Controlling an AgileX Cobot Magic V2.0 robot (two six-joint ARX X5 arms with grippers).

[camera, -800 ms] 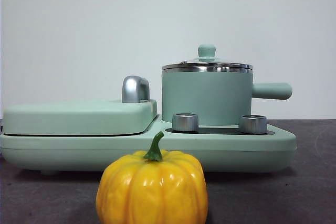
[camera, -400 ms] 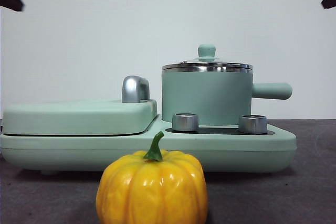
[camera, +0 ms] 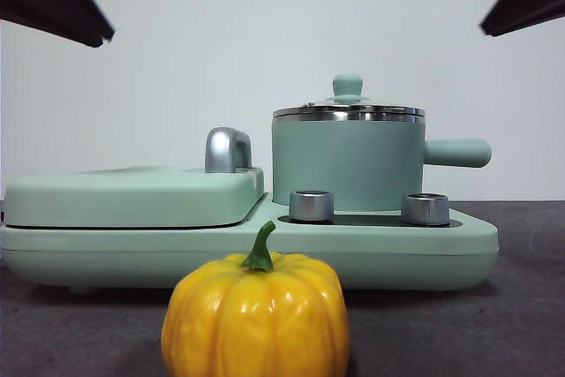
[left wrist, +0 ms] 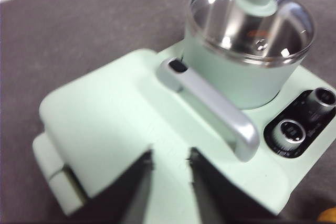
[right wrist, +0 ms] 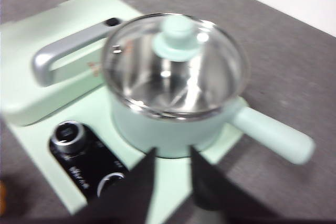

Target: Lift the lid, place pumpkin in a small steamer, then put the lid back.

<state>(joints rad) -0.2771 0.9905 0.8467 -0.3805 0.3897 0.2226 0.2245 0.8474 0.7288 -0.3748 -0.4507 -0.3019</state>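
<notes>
Lid [camera: 348, 109] sits on the steamer [camera: 347, 163], knob up, steel rim seated all round. Through the glass the wrist views show only the bare steel inside of the steamer.

Steamer stands on the right half of the grill unit [camera: 247, 249], its side handle [camera: 456, 153] pointing right in the front view. Two steel dials [camera: 312, 206] sit in the black panel just in front of it. Grill cover [camera: 132, 196] is down on the left half, grey handle [camera: 228, 150] at its edge next to the steamer.

Pumpkin [camera: 255, 317] is on the dark bench [camera: 530, 315], upright, stem up, in front of the grill unit and apart from it, nearest the front camera. Nothing touches it.

Left gripper [left wrist: 169, 162]: above the grill cover, jaws a narrow gap apart, holding nothing. Steamer and lid lie beyond it, well clear.

Right gripper [right wrist: 171, 157]: above the near side of the steamer by the dial panel, jaws a narrow gap apart, holding nothing. It is not touching lid or steamer.

Front view shows both arms only as dark tips at the top corners, high above everything. Both wrist pictures are somewhat blurred.
</notes>
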